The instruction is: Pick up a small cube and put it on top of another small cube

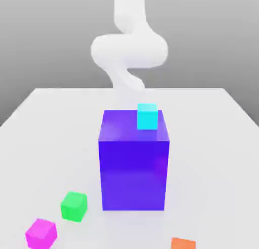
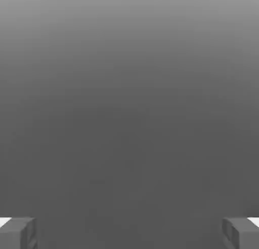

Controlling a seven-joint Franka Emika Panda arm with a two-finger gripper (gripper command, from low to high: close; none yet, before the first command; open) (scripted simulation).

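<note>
Orange cube: small plain orange cube (image 1: 182, 243) sitting at the front edge of the exterior view, toward its right, partly cut off by the frame
Magenta cube: small plain magenta-pink cube (image 1: 41, 233) lying on the white tabletop (image 1: 45, 136) near the front, at the exterior view's left, touching nothing
Green cube: small plain green cube (image 1: 74, 206) resting just behind the magenta cube and a little toward the big block, apart from both
Blue-violet block: big glossy blue-violet block (image 1: 134, 164) standing upright in the middle of the tabletop, well apart from the magenta cube
Cyan cube: small plain cyan cube (image 1: 147, 116) appearing at the far upper edge of the block, toward the exterior view's right; whether it is sitting on the block or behind it cannot be told
Arm: white rounded robot arm (image 1: 129, 48) curving behind the block, its lower part hidden by block and cyan cube
Gripper: two-finger gripper (image 2: 129, 233) holding nothing, its grey fingertips (image 2: 18, 233) standing wide apart in the hand view, facing plain grey background
</note>
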